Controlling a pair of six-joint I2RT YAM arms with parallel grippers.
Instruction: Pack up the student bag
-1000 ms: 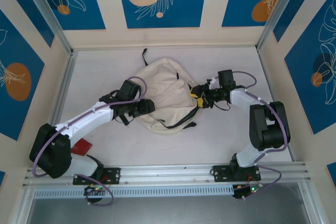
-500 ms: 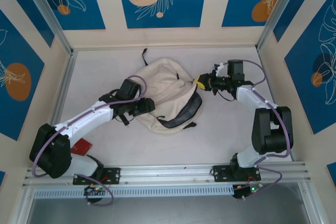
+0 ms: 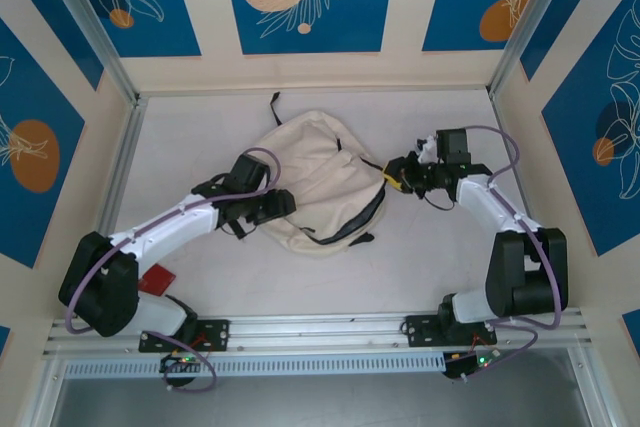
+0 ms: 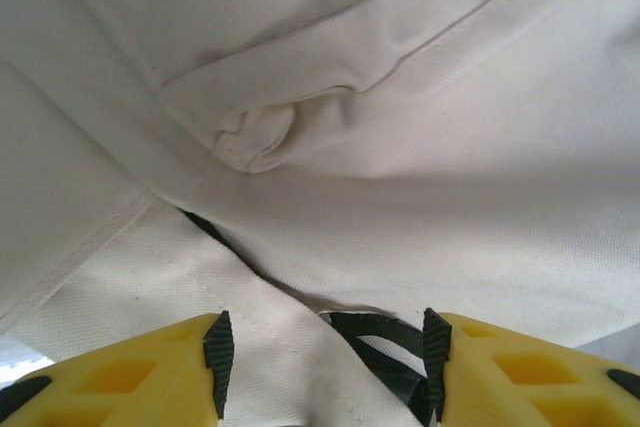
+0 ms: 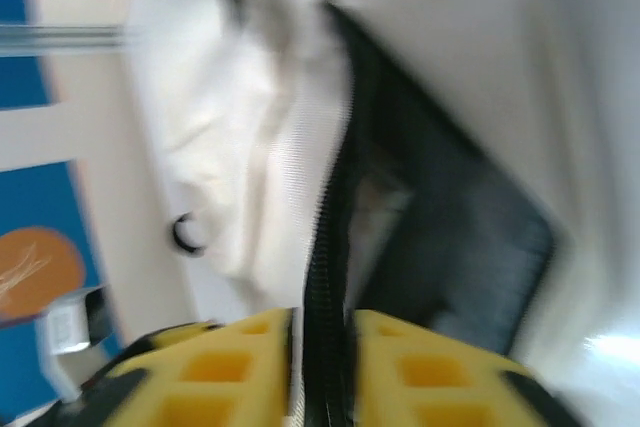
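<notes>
Packing looks barely begun. The right gripper [image 5: 322, 345] pinches the zipper trim [image 5: 326, 237] of the student bag [image 3: 310, 159]; the left gripper [image 4: 324, 349] straddles its cloth, grip unclear.

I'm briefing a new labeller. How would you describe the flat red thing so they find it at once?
Look at the pale table, near-left corner, where the left arm rises from its base. A flat red object lies right against that arm. It is the only red item there, far smaller than the cream backpack in the middle.
</notes>
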